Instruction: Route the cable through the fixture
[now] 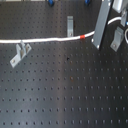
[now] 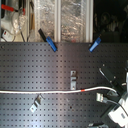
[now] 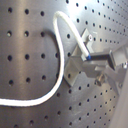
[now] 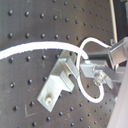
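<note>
White cable (image 1: 45, 39) lying across the breadboard (image 1: 65, 90) (red-orange band (image 1: 82, 36)), gripper (image 4: 89, 65) clamped on it.

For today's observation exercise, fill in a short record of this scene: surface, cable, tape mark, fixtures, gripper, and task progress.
surface: dark perforated board
cable: white cable lying across the board, its end curving up to the gripper
tape mark: red-orange band on the cable, toward the first exterior view's right
fixtures: three metal clips in the first exterior view: near clip, middle clip, right clip
gripper: shut on the cable beside a clip
task progress: the cable's loop is next to the clip; threading cannot be confirmed
</note>
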Motion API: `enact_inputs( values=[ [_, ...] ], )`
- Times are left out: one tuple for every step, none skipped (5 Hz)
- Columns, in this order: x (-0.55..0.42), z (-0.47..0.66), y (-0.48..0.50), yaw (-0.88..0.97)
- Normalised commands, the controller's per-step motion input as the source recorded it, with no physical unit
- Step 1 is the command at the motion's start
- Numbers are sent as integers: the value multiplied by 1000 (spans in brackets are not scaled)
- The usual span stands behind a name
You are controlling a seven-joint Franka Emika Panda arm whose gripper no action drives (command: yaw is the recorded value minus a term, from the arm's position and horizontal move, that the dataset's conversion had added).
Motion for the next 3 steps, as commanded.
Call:
enact_inputs(
  values=[
    [-786,230,-179,274],
    [-31,1,-25,0],
    [-137,3,49,143]
  ],
)
